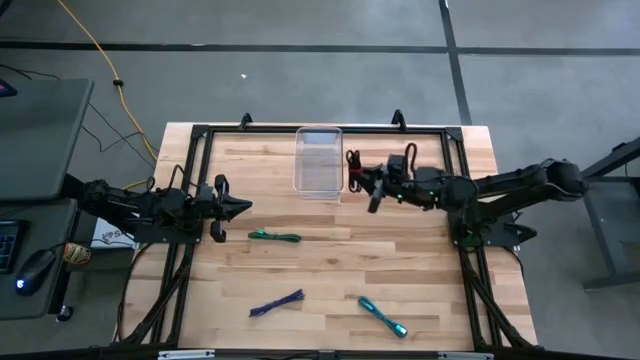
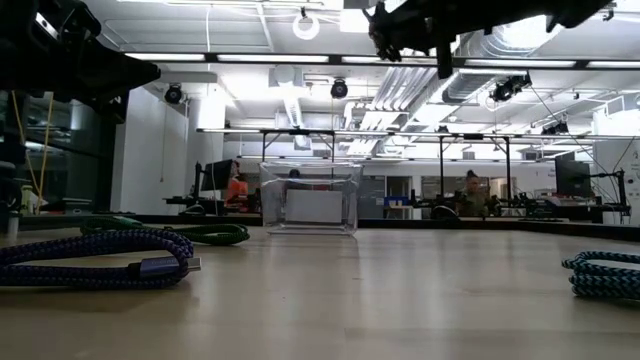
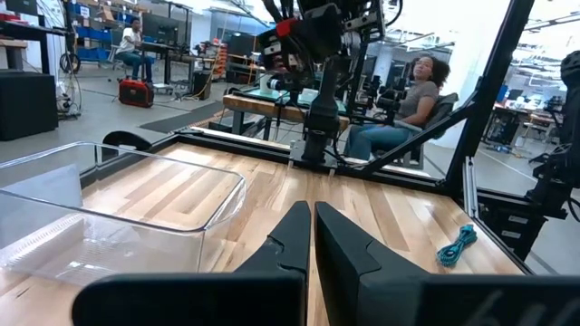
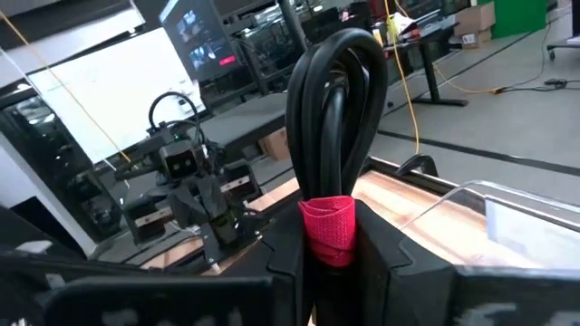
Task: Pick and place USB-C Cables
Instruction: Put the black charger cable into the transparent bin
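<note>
**Right arm lifts red-and-black cable beside the bin**

From my remote station, I see the purple cable [image 1: 277,303] and teal cable [image 1: 383,316] lying near the desk's front edge. Mid-desk, the green cable [image 1: 274,237] lies just ahead of my left gripper [image 1: 238,208], which hovers with fingers pressed together and empty. Toward the far edge, my right gripper [image 4: 328,258] is clamped on the red-and-black cable [image 4: 333,136], held clear of the wood just beside the clear plastic bin [image 1: 318,160]. People sit in the room beyond.
</note>
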